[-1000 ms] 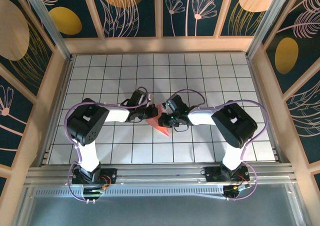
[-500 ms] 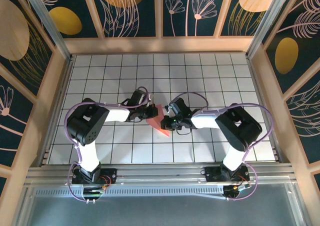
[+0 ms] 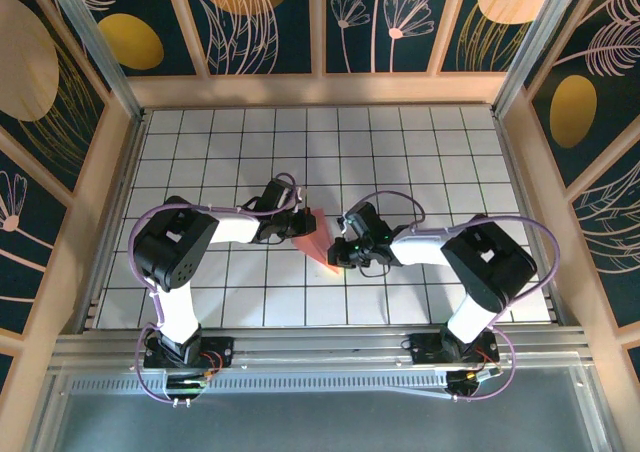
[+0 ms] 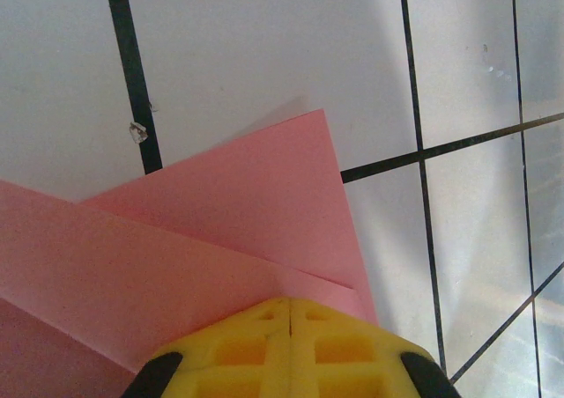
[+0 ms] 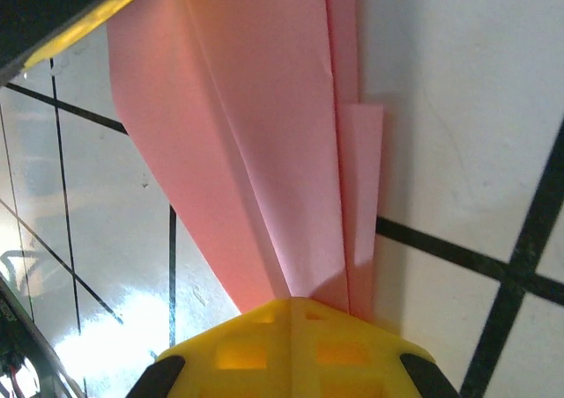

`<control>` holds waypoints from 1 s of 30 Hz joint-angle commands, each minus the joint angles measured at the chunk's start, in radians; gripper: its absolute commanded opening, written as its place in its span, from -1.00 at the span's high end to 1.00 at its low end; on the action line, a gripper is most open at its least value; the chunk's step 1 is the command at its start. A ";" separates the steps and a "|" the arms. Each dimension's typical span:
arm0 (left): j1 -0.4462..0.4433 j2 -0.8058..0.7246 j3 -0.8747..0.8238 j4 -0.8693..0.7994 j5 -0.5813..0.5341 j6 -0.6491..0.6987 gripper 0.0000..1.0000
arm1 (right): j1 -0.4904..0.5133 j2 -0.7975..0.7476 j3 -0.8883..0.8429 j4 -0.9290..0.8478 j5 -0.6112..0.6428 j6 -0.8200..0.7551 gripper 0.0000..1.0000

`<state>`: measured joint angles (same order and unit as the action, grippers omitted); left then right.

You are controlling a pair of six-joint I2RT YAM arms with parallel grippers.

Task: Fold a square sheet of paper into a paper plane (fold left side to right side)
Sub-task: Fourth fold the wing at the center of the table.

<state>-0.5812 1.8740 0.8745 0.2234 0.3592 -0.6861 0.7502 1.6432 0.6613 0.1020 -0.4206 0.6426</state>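
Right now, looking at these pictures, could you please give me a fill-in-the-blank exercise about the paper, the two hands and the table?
1. The folded paper has the colour ____.
2. Seen from above, it lies ____ the left hand and the right hand.
3. The fingers of both hands are ____ in colour.
4. The lines on the white table are ____.

Missing words: pink; between; yellow; black.
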 commanded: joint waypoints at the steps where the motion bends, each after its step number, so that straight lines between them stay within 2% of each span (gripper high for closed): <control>1: 0.007 0.046 0.000 -0.073 -0.083 -0.004 1.00 | 0.021 -0.017 -0.049 -0.135 -0.029 0.016 1.00; 13: 0.007 0.024 0.033 -0.069 -0.038 -0.010 1.00 | 0.006 -0.135 -0.056 -0.276 -0.021 -0.048 1.00; 15: 0.007 0.011 0.045 -0.066 -0.018 -0.015 0.92 | -0.008 -0.165 -0.028 -0.295 -0.021 -0.072 1.00; 17: 0.007 -0.011 0.055 -0.056 0.006 -0.022 0.84 | -0.027 -0.192 -0.003 -0.292 -0.026 -0.096 0.85; 19: 0.009 -0.041 0.070 -0.053 0.019 -0.027 0.72 | -0.053 -0.206 0.021 -0.265 -0.032 -0.124 0.55; 22: 0.021 -0.101 0.076 -0.053 0.021 -0.032 0.50 | -0.089 -0.179 0.053 -0.203 -0.037 -0.168 0.20; 25: 0.049 -0.177 0.050 -0.054 0.012 -0.039 0.36 | -0.110 -0.111 0.104 -0.144 -0.043 -0.214 0.06; 30: 0.107 -0.316 -0.059 -0.049 -0.025 -0.059 0.25 | -0.112 0.040 0.219 -0.130 -0.063 -0.284 0.04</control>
<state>-0.5003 1.6176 0.8768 0.1829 0.3546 -0.7231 0.6430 1.6230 0.8322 -0.0525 -0.4625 0.4259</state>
